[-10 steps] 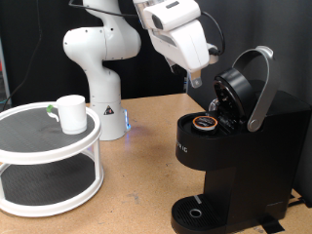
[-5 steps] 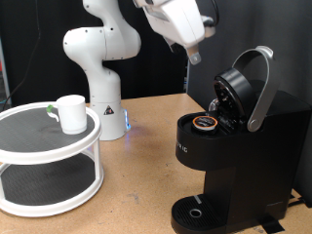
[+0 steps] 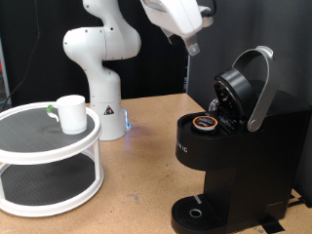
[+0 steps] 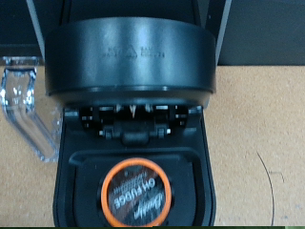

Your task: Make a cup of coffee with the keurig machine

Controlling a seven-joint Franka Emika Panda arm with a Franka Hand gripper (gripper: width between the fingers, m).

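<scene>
The keurig machine (image 3: pixel 234 146) sat at the exterior view's right on the wooden table (image 3: pixel 136 175), its lid (image 3: pixel 237 93) tipped up and back with the grey curved handle (image 3: pixel 261 88) arching over it, so the brew chamber was wide open. A pod (image 3: pixel 205 122) with an orange rim and printed foil top was sitting down in the chamber; the wrist view looked straight down on that pod (image 4: pixel 136 193), with the black outer side of the lid (image 4: pixel 129 59) filling the frame above it and the chamber walls boxing it in on both sides. Also in the wrist view, a clear water tank (image 4: pixel 29 105) hugged one side of the machine. The cup (image 3: pixel 71 113) was well away from the machine, over at the exterior view's left, standing upright on the top tier of a round white two-tier stand (image 3: pixel 49 161), near that tier's right edge, with its handle pointing left. Between the stand and the machine there was a decent stretch of bare tabletop. The gripper (image 3: pixel 192 46) hung high above the machine, up and to the left of the raised lid, well clear of its edge and not holding anything; the jaws were spread wide open. The round drip tray base (image 3: pixel 200 210) under the spout had no cup on it.
</scene>
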